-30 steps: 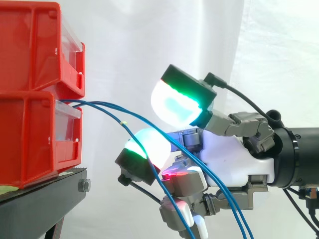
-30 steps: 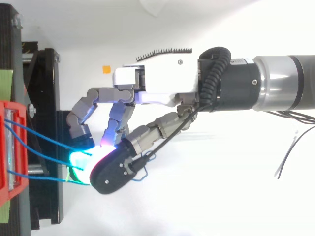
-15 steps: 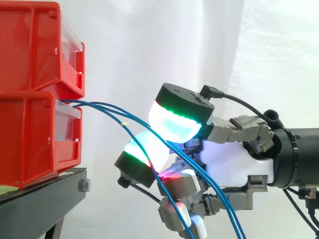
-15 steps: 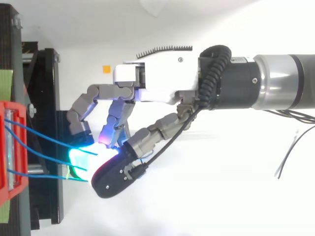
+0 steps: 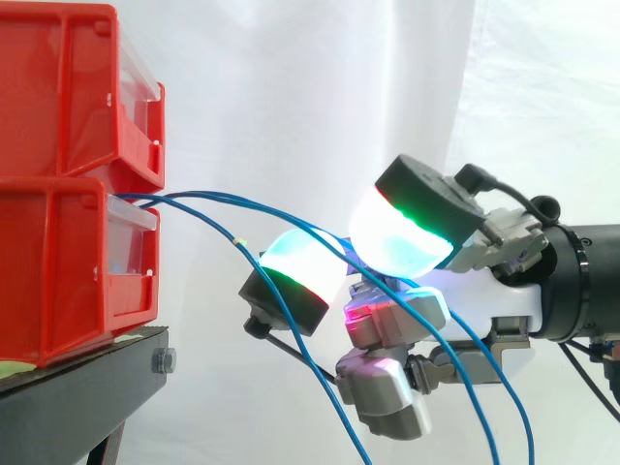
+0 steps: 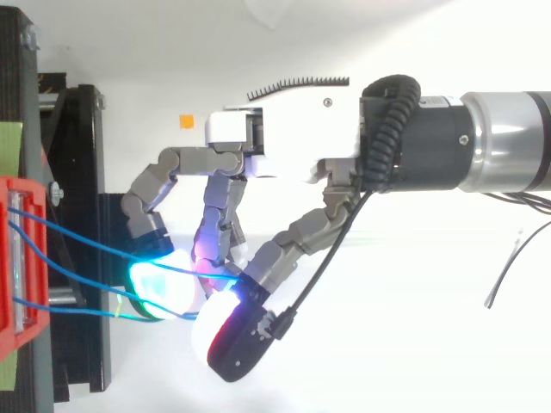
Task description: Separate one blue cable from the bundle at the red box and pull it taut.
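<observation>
At the lower red bin of two stacked on a black stand, three blue cables leave its front and sag rightward through the hand; whether it clamps one I cannot tell. They look thin, light, limp and probably slick, so one is best pinched on the free span near the bin, where they lie apart.

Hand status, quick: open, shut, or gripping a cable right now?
Hand: cannot be told. Blue cables from the red box run through it, but whether one is gripped is unclear.
</observation>
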You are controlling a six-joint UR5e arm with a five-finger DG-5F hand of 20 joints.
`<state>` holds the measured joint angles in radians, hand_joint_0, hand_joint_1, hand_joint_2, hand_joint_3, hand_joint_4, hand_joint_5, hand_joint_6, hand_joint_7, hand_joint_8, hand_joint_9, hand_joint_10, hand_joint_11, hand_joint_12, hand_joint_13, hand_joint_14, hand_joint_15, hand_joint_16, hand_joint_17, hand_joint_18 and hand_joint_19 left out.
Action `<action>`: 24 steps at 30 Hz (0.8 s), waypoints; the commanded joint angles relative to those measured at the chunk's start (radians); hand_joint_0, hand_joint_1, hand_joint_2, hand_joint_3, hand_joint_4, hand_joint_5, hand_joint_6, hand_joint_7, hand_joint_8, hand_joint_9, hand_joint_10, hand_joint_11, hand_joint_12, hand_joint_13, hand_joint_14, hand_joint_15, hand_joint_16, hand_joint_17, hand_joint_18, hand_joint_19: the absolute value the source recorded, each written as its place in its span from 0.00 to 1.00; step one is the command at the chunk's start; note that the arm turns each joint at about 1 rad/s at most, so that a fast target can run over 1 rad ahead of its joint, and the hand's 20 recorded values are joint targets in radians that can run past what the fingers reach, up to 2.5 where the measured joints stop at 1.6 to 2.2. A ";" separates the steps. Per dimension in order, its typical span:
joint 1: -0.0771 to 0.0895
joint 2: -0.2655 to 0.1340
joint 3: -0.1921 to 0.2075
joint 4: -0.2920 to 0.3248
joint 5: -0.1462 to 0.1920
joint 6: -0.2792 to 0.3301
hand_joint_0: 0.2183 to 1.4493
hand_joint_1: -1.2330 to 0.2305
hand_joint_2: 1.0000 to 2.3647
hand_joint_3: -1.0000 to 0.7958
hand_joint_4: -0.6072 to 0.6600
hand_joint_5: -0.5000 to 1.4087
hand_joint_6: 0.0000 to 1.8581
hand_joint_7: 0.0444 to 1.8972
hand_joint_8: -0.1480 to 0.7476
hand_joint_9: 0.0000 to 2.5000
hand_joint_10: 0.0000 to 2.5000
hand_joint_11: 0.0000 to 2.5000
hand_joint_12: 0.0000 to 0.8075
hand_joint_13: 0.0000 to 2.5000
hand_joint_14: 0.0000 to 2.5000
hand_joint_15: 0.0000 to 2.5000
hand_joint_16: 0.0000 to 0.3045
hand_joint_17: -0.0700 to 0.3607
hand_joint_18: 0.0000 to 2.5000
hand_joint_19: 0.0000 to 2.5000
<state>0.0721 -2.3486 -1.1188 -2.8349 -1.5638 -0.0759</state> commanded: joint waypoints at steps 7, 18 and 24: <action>0.002 0.006 0.000 -0.017 0.001 -0.002 0.18 0.29 0.00 0.28 0.30 0.25 0.45 0.55 0.47 0.58 0.01 0.42 0.45 0.49 0.01 0.33 0.17 0.43 0.45 0.36; 0.005 0.006 0.000 -0.017 0.013 0.001 0.29 0.49 0.00 0.28 0.32 0.27 0.32 0.72 0.42 0.57 0.01 0.37 0.38 0.47 0.01 0.30 0.13 0.38 0.41 0.38; 0.005 0.006 0.000 -0.017 0.013 0.001 0.33 0.39 0.00 0.28 0.41 0.25 0.35 0.68 0.45 0.53 0.01 0.39 0.40 0.45 0.01 0.31 0.13 0.38 0.40 0.39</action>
<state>0.0768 -2.3424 -1.1180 -2.8519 -1.5509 -0.0752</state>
